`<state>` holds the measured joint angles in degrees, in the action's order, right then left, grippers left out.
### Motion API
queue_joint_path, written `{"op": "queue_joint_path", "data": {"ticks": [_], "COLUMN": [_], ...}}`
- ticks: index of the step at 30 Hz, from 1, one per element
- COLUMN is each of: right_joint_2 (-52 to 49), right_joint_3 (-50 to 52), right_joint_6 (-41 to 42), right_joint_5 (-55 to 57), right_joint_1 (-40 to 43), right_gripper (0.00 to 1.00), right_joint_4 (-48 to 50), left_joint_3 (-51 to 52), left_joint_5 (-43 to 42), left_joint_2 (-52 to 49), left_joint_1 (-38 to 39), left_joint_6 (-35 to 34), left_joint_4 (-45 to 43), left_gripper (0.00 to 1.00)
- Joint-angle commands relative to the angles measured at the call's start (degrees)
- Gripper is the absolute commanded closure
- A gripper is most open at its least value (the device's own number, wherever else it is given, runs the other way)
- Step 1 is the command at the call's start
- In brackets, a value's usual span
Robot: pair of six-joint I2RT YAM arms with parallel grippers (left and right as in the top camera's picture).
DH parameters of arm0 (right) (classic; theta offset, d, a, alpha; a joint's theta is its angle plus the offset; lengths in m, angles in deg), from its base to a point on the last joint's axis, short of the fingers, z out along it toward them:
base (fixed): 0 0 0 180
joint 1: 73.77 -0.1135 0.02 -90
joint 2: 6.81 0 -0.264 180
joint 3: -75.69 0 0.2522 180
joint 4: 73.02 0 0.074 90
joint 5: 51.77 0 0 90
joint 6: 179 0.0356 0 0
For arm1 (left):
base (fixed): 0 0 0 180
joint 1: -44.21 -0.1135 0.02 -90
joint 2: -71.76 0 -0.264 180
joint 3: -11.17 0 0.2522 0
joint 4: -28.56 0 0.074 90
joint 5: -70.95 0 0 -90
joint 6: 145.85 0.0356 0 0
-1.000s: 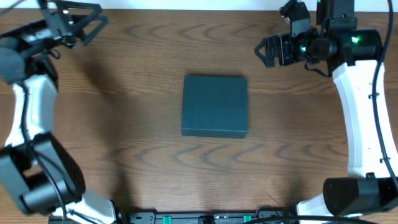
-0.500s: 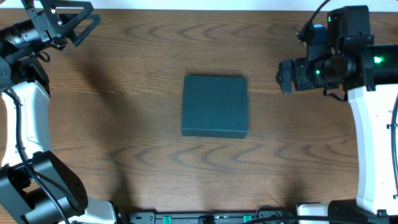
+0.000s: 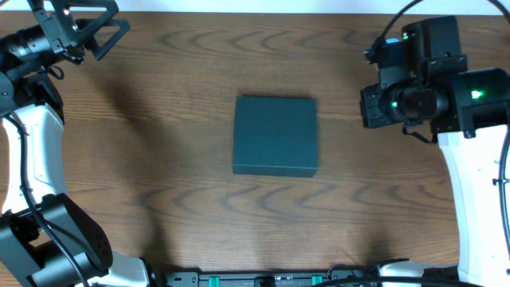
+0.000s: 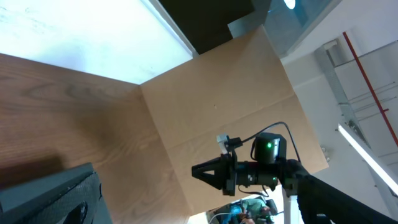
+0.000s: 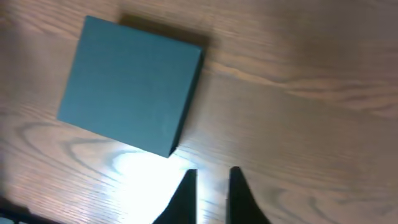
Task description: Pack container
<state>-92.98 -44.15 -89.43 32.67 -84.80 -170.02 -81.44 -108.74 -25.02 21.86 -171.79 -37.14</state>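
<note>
The container [image 3: 276, 135] is a dark teal square box with its lid down, lying flat at the middle of the table; the right wrist view shows it at upper left [image 5: 130, 84]. My left gripper [image 3: 111, 28] is raised at the far left corner, well away from the box, open and empty. One of its fingers [image 4: 43, 196] fills the lower left of the left wrist view. My right gripper [image 3: 368, 108] hovers to the right of the box, apart from it. Its two dark fingertips [image 5: 212, 177] stand close together over bare wood, shut on nothing.
The wooden table top [image 3: 159, 199] spreads on all sides of the box. The left wrist view looks across the table to the right arm [image 4: 261, 171] and the room beyond the far edge.
My right arm has swung back to the right and toward the front, and its jaws have closed from wide open. My left gripper drifted a little left and opened wider.
</note>
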Motion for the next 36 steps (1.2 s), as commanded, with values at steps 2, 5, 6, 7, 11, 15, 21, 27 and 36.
{"op": "queue_joint_path", "data": {"ticks": [2,5,6,7,11,15,21,27,36], "right_joint_2": [0.0,0.0,0.0,0.0,0.0,0.0,0.0,0.0,0.0], "right_joint_3": [-1.0,-1.0,-1.0,-1.0,-1.0,-1.0,-1.0,-1.0,-1.0], "right_joint_6": [0.2,0.2,0.2,0.2,0.2,0.2,0.2,0.2,0.2], "right_joint_5": [0.0,0.0,0.0,0.0,0.0,0.0,0.0,0.0,0.0], "right_joint_1": [-1.6,-2.0,-2.0,-2.0,-2.0,-2.0,-2.0,-2.0,-2.0], "right_gripper": [0.99,0.88,0.62,0.23,0.01,0.01,0.01,0.01,0.01], "right_joint_4": [0.1,0.1,0.1,0.1,0.1,0.1,0.1,0.1,0.1], "left_joint_3": [-0.9,-0.9,-0.9,-0.9,-0.9,-0.9,-0.9,-0.9,-0.9], "left_joint_5": [-0.3,-0.3,-0.3,-0.3,-0.3,-0.3,-0.3,-0.3,-0.3], "left_joint_2": [-0.1,-0.1,-0.1,-0.1,-0.1,-0.1,-0.1,-0.1,-0.1], "left_joint_1": [-0.2,-0.2,-0.2,-0.2,-0.2,-0.2,-0.2,-0.2,-0.2], "left_joint_6": [-3.3,-3.3,-3.3,-3.3,-3.3,-3.3,-3.3,-3.3,-3.3], "left_joint_4": [-0.3,-0.3,-0.3,-0.3,-0.3,-0.3,-0.3,-0.3,-0.3], "left_gripper": [0.01,0.01,0.01,0.01,0.01,0.01,0.01,0.01,0.01]}}
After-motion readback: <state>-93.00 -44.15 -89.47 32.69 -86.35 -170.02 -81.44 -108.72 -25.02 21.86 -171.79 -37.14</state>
